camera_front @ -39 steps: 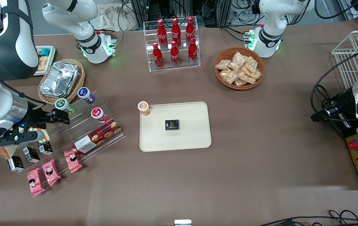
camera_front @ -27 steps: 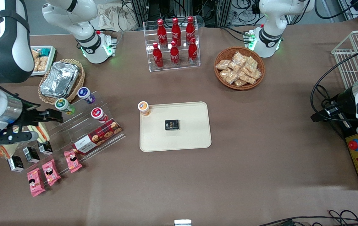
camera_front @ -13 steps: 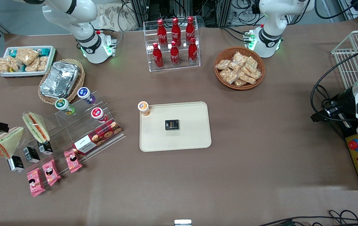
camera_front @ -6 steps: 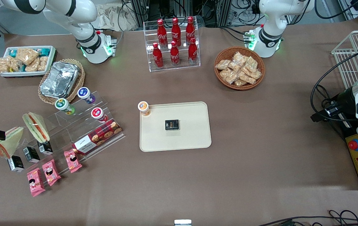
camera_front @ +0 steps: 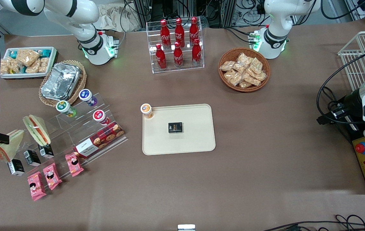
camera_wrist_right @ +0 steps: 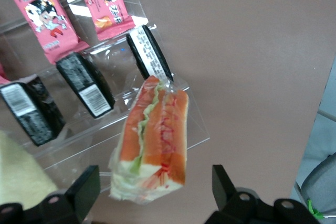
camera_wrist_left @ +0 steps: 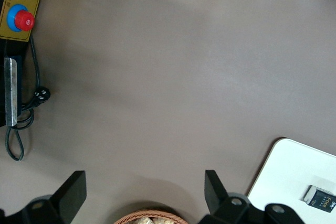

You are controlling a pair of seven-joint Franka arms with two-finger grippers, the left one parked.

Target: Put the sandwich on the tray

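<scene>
Tool (camera_wrist_right: 149, 195) spread open above sandwich (camera_wrist_right: 152, 140) at rack (camera_wrist_right: 105, 124) edge.

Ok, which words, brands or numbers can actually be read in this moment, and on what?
"Coca-Cola": on the red bottles in the clear rack.
Black box on the tray: print too small to read.
Pink snack packets, black cartons, cookie box: unreadable.
The gripper, open, hangs over the sandwich: no text.
</scene>
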